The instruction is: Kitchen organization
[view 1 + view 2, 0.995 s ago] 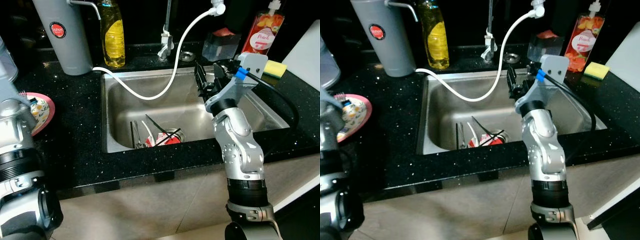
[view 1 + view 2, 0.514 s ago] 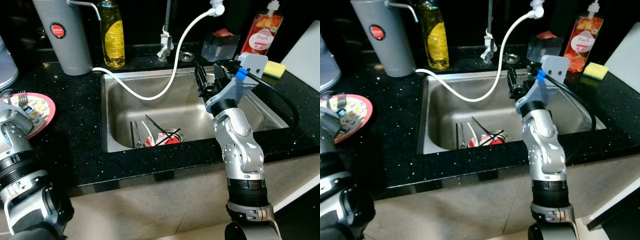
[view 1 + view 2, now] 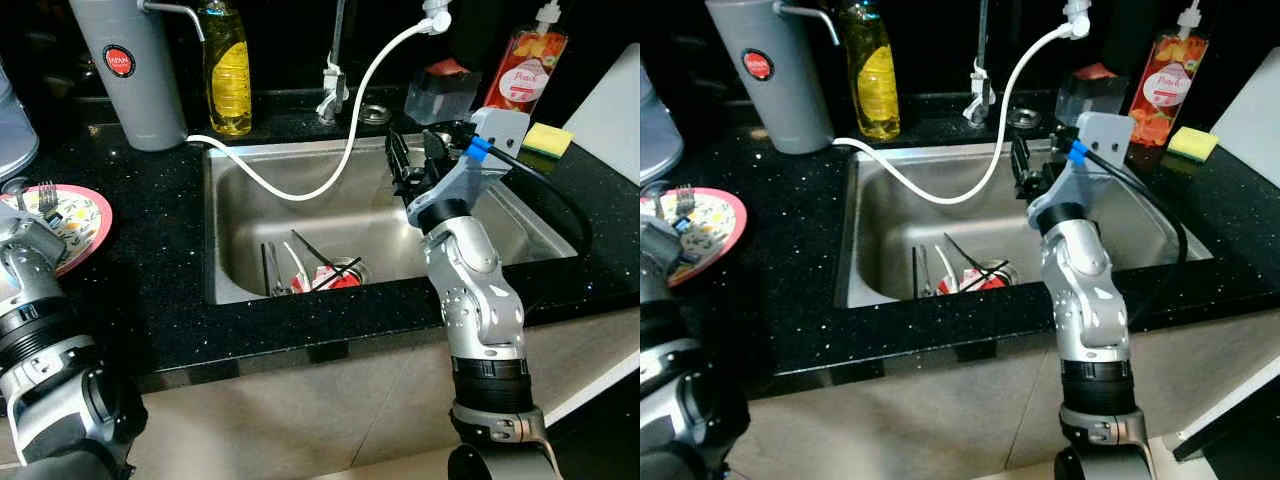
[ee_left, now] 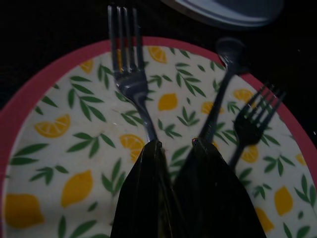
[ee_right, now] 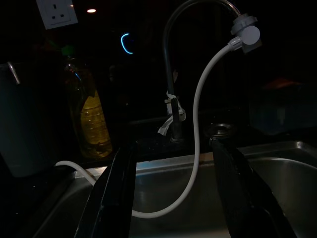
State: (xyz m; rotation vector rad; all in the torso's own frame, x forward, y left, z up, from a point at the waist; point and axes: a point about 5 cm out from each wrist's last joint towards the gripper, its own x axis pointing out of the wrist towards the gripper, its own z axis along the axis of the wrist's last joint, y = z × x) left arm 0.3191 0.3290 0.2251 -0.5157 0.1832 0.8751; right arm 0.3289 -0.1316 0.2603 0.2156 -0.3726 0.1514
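1. My right pincer hangs over the steel sink, fingers spread apart and holding nothing.
2. Below it, cutlery lies around the drain.
3. Beyond it, a white hose loops from the tap into the basin.
4. My left pincer is over the lemon-print plate on the black speckled counter, fingers nearly together; whether they grip the fork between them I cannot tell.
5. A second fork and a spoon lie on the plate beside the pincer.
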